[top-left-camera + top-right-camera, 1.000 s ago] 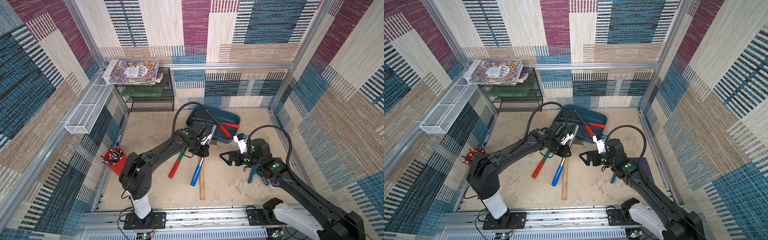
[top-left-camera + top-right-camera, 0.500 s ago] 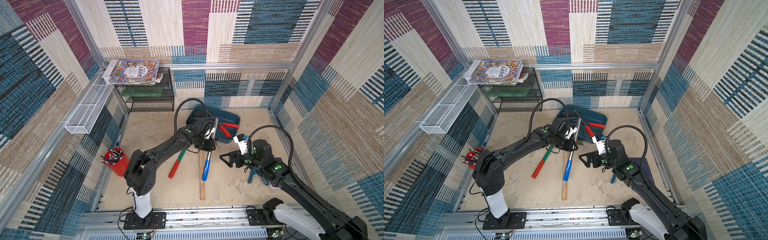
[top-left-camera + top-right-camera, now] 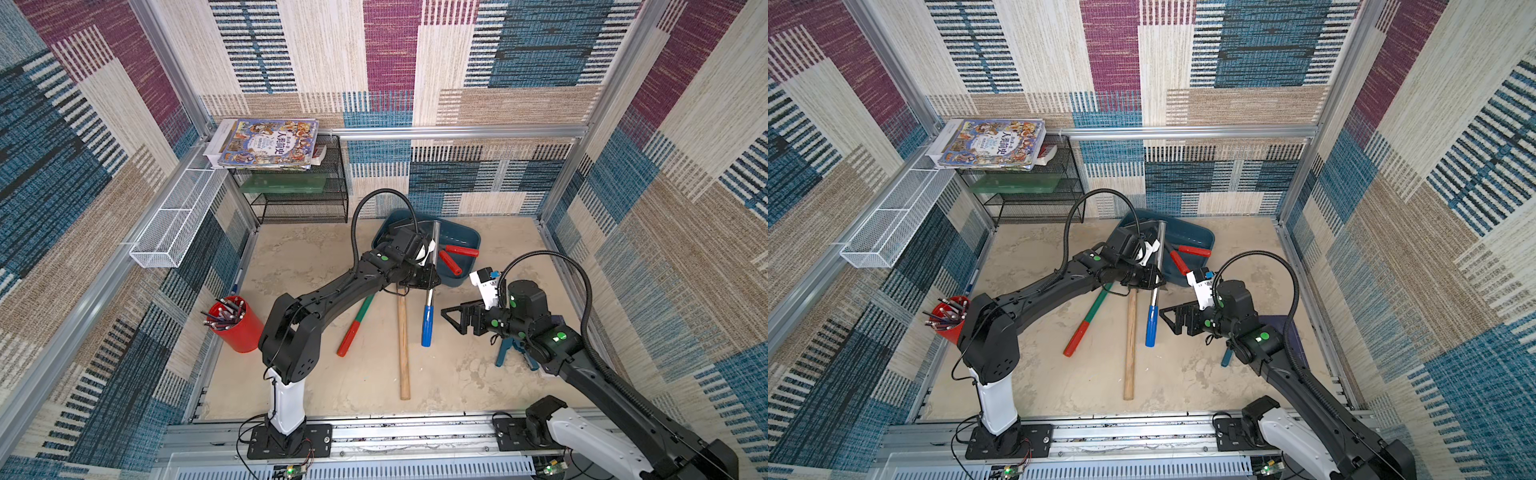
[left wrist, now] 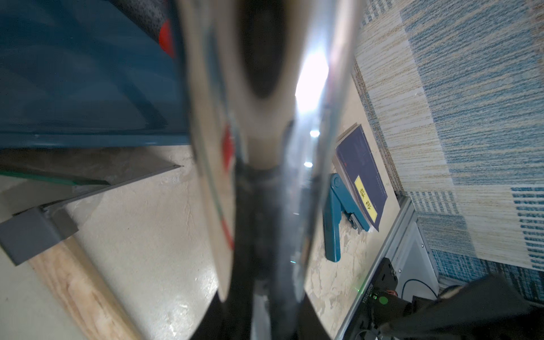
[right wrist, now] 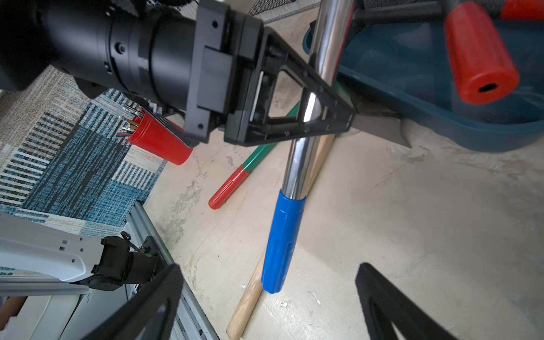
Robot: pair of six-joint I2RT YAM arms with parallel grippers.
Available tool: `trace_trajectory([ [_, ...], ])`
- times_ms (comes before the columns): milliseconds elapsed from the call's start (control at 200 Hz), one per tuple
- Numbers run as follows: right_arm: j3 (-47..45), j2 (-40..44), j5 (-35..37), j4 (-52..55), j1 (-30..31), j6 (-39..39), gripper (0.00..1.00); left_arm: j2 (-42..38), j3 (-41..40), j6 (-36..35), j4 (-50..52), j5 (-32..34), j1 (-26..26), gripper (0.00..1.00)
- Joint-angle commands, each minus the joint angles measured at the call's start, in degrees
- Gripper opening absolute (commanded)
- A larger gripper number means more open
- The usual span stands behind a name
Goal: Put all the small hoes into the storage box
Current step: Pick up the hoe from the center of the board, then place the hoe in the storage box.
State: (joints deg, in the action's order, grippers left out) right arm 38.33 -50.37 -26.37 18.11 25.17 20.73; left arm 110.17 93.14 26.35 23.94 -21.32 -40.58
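The small hoe (image 3: 427,324) has a chrome shaft and a blue grip. My left gripper (image 3: 428,276) is shut on its shaft, which fills the left wrist view (image 4: 294,88). The shaft slants up toward the dark teal storage box (image 3: 473,243) at the back, and the blue grip (image 5: 282,229) hangs just above the floor. The hoe's upper end reaches over the box rim (image 3: 1204,239); its head is hidden. My right gripper (image 3: 451,320) is open a short way right of the blue grip, holding nothing.
A wooden-handled tool (image 3: 402,345) and a green-and-red-handled tool (image 3: 355,324) lie on the floor under the left arm. Red-handled cutters (image 3: 457,251) rest in the box. A red pen cup (image 3: 232,324), black rack (image 3: 299,195), white basket (image 3: 174,224) and teal tool (image 3: 505,353) are nearby.
The left gripper has swung the hoe round. Its blue grip moved right toward the right gripper, and its upper end moved toward the box. The right arm stayed almost still.
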Motion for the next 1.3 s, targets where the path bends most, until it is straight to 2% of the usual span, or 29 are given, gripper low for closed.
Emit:
trace_trajectory([
  [0,0.4,0.5,1.8,0.4,0.1,-0.3,0.96,0.7,1.4,1.8,-6.0,0.3,0.1,0.00],
  [391,0.3,2.5,5.9,1.1,0.1,1.2,0.96,4.7,4.7,8.2,-13.9,0.9,0.5,0.00],
  [756,-1.0,7.3,13.3,1.2,-0.3,2.7,0.96,7.4,4.6,16.0,-24.3,2.4,1.4,0.00],
  [1017,-1.0,7.4,14.4,2.1,-1.1,3.1,0.96,10.0,3.2,23.2,-34.0,2.4,1.9,0.00],
  [1297,-0.9,7.4,14.1,2.0,-1.7,2.8,0.96,12.2,1.5,29.4,-41.8,6.1,2.3,0.00],
])
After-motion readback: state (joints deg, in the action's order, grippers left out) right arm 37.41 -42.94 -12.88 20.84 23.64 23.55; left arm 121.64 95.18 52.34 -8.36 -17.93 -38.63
